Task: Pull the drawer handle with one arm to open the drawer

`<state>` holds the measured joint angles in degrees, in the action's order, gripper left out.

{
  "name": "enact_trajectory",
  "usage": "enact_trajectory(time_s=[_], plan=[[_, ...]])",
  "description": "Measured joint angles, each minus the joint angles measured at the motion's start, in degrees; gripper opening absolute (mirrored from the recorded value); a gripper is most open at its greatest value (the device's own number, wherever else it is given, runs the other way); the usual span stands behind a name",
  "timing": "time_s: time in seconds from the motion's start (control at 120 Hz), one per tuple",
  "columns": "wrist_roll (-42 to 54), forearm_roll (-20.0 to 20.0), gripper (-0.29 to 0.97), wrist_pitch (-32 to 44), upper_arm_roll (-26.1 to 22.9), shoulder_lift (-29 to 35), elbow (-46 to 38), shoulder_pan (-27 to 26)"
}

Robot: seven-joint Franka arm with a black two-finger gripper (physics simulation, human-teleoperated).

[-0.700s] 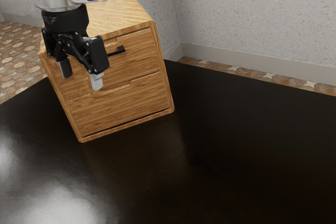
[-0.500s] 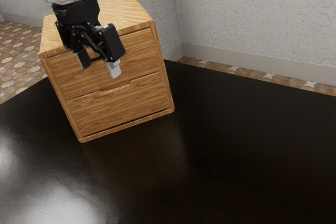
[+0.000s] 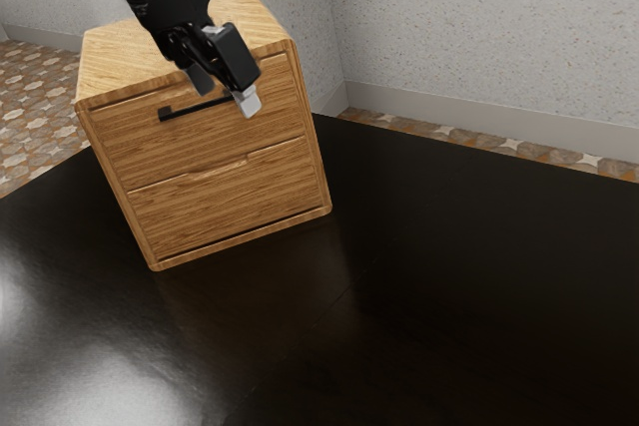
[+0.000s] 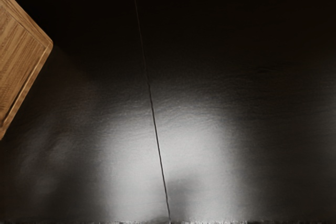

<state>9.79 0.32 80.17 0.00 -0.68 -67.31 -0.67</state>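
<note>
Approaching step: gripper [image 3: 230, 87] hangs before the top drawer [image 3: 150, 142], jaws apart, holding nothing.
Handle: black bar handle [image 3: 192, 109] sits just beside the gripper, toward the exterior view's left, untouched.
Next move: probably shift across, straddle the bar, close, then pull outward.
Containers: cabinet [image 3: 130, 47] has 2 drawers, both shut; contents hidden.
Counter: dark glossy counter [image 3: 449, 296] below the gripper.
</note>
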Motion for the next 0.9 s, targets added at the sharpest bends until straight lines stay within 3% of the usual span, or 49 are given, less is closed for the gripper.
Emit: enact_trajectory(time_s=[0.342,0.9], plan=[[5.28,3.60,0.68,1.87,0.46,-0.38,-6.02,-0.04],[12.44,7.44,0.68,4.06,10.54,0.27,-6.38,-4.92]])
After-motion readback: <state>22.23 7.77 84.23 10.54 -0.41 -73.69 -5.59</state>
